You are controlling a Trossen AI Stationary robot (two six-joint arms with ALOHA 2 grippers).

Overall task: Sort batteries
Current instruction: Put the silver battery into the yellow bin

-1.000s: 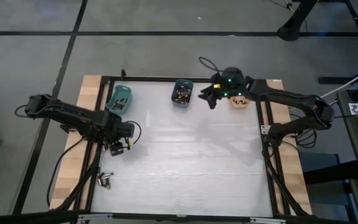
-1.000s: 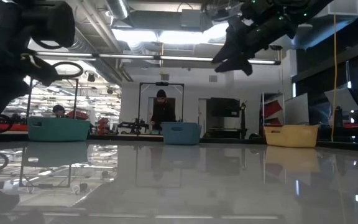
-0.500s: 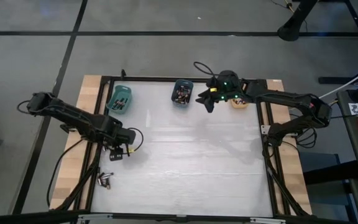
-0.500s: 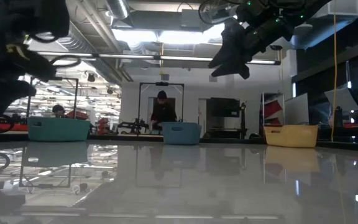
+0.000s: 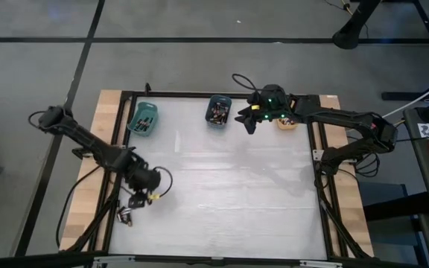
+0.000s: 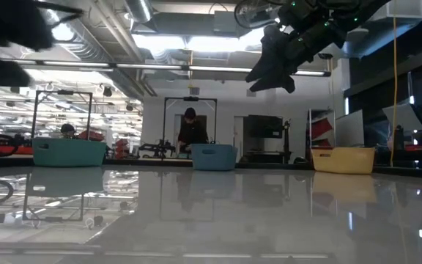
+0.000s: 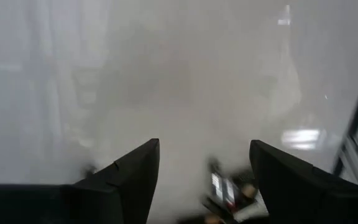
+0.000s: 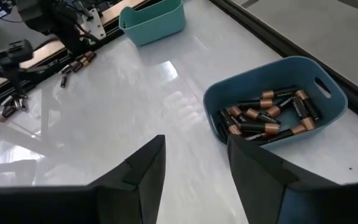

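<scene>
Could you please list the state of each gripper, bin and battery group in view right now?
left gripper: open, empty, above the loose batteries
right gripper: open, empty, raised beside the blue bin
blue bin: upright, holding batteries
teal bin: upright, holding batteries
orange bin: upright, contents unclear
loose batteries: lying unsorted at the table's left edge

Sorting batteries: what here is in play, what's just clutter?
In play:
- loose batteries at the table's left edge
- batteries in the blue bin
- teal bin
- orange bin

Clutter:
- cable
- person behind the table
</scene>
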